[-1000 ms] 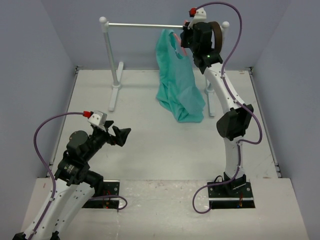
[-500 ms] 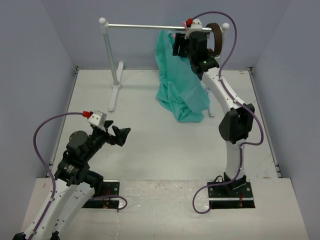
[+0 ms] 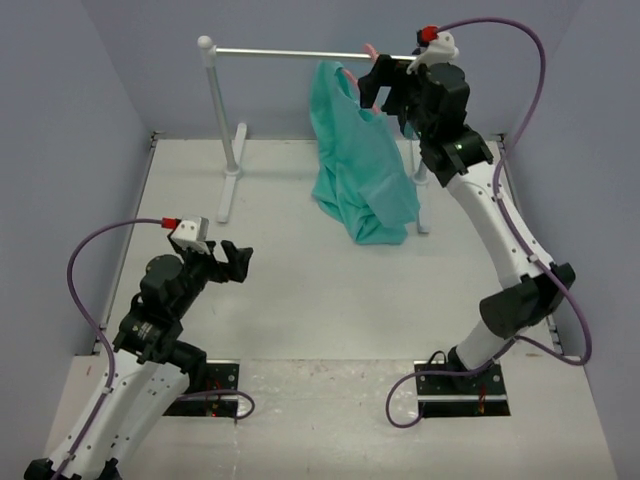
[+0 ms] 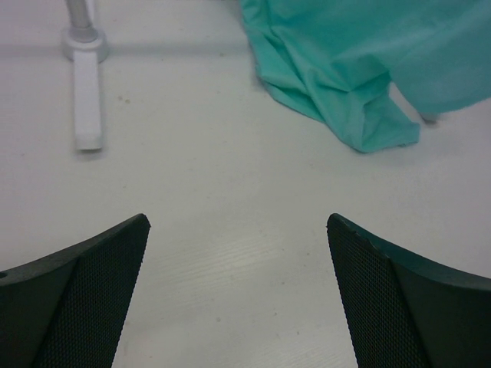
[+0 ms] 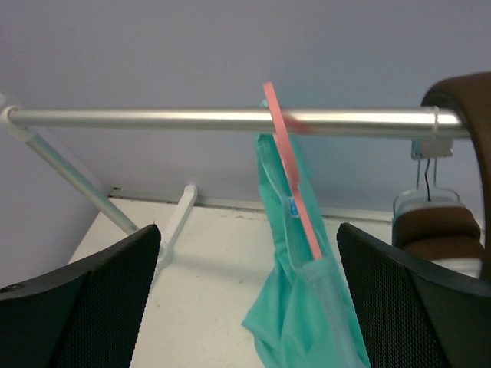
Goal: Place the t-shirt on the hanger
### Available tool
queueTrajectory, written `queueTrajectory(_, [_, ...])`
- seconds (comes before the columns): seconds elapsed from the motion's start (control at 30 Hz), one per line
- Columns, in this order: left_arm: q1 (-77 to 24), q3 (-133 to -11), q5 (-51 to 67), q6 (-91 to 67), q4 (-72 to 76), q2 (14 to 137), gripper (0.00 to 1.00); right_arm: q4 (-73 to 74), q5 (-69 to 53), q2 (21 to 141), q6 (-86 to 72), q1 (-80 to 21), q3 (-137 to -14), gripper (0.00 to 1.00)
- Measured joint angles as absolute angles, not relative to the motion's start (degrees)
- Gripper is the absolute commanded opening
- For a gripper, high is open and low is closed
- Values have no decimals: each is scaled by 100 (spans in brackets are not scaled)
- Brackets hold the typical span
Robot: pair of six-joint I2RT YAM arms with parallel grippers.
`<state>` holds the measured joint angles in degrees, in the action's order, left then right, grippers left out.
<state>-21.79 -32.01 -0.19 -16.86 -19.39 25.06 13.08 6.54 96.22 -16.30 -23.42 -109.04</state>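
The white surface [image 3: 300, 300] was spanned at its far side by a silver metal rail [image 3: 300, 50]. The teal-green cloth t-shirt [image 3: 355, 170] was hung there on the thin pale-pink plastic hanger [image 5: 288, 161], its hem bunched on the surface. The right claw [image 3: 385, 92], just beside the hanger, and the left claw [image 4: 238, 221], near-left, were held released and empty.

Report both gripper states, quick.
Left gripper: open, holding nothing.
Right gripper: open, holding nothing; the hanger hangs on the rail ahead of it.

Lower frame of hanger [image 5: 292, 169] hidden inside t-shirt [image 5: 299, 330], headphones [image 5: 433, 226] cut by right edge — rack [image 3: 300, 51] right post mostly behind right arm [image 3: 490, 200]
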Motion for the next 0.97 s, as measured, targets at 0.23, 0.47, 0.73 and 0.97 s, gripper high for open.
queueTrajectory(0.23, [-1682, -3281, -1490, -2017, -2286, 2715, 100, 1561, 792, 7666, -1516, -2437, -9122, 99])
queueTrajectory(0.47, [-1500, -3363, -2858, -2016, -2449, 2501, 100, 2749, 1836, 4895, -1565, -2510, -6528, 99])
queueTrajectory(0.73, [-1500, -3284, -3312, -1930, -2356, 2207, 100, 3575, 2379, 2862, -1721, -2510, -5177, 99])
queueTrajectory(0.97, [-1500, -3116, -3191, -1841, -2233, 2062, 100, 3654, 2470, 2450, -1829, -2510, -4850, 99])
